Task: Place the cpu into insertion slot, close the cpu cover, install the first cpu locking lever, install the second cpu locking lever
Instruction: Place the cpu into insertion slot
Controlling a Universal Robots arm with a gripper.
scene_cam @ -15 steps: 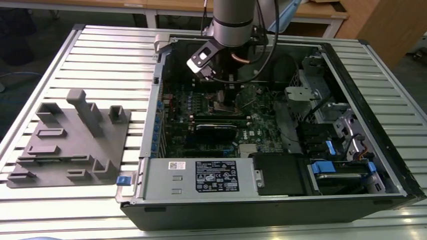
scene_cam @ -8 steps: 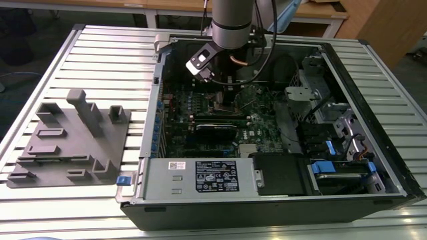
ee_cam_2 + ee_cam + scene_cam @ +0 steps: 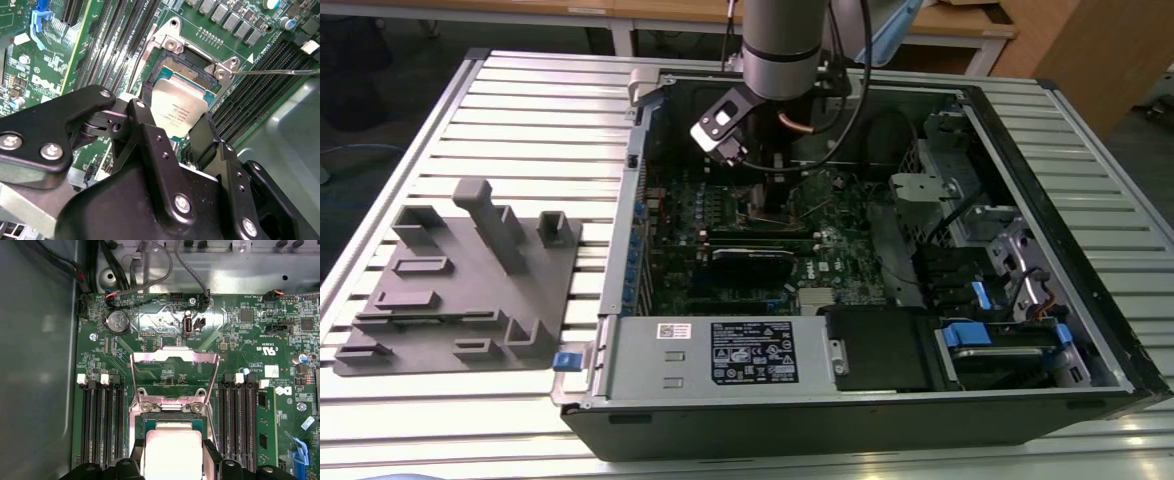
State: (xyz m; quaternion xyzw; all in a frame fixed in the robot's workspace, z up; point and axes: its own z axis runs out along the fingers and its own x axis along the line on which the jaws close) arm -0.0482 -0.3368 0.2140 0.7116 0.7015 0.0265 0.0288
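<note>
Inside the computer case [image 3: 1074, 270], the end effector [image 3: 175, 116] pinches the cpu [image 3: 179, 102] over the insertion slot [image 3: 186, 70].

One grey robot arm [image 3: 787, 40] here, one black gripper [image 3: 175, 117] on it, and that's two black fingers [image 3: 147, 127]. One cpu [image 3: 177, 105], a small flat square chip with a dull silver-grey top. One insertion slot [image 3: 181, 67], square, dark-centred, silvery-rimmed, and I count two round silver screws [image 3: 172, 46] on that rim. One cpu cover [image 3: 175, 356], a thin silvery frame plate. Two banks of long black memory slots [image 3: 102, 420], one round silver coin battery [image 3: 118, 321]. Out wide: one open black computer case [image 3: 854, 430], one green circuit board [image 3: 854, 255], one grey moulded fixture block [image 3: 454, 290], one slatted metal table [image 3: 520, 90].
</note>
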